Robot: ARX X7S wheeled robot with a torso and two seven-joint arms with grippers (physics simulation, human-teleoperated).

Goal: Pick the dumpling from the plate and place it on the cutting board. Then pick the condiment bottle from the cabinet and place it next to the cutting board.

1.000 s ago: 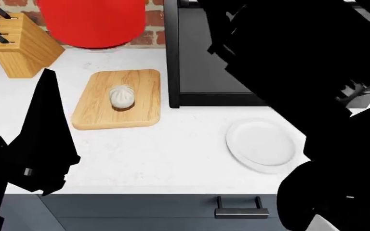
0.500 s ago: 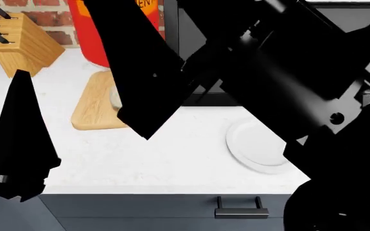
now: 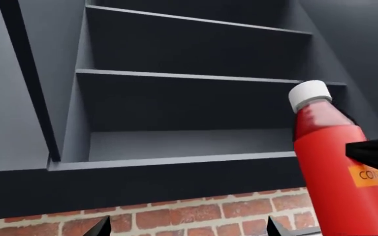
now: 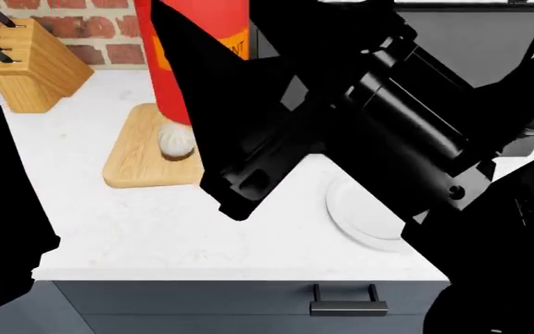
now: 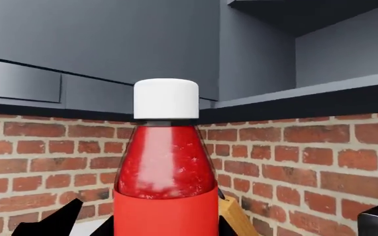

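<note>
Right claw (image 5: pixel 166 231) pinching bottle (image 4: pixel 197 56), upper-left centre of frame, hanging above board (image 4: pixel 137 156) where dumpling (image 4: pixel 176 142) sits. Left claw: cannot tell. Risk: lowering here crushes dumpling or lands on board.

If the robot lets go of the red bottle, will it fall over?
Probably easily: the bottle looks tall and narrow, tapering to a white cap, so it may tip. Its round, smooth-looking body would likely roll and could feel slippery.

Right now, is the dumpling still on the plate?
No, the dumpling sits on the cutting board; the plate shows bare.
</note>
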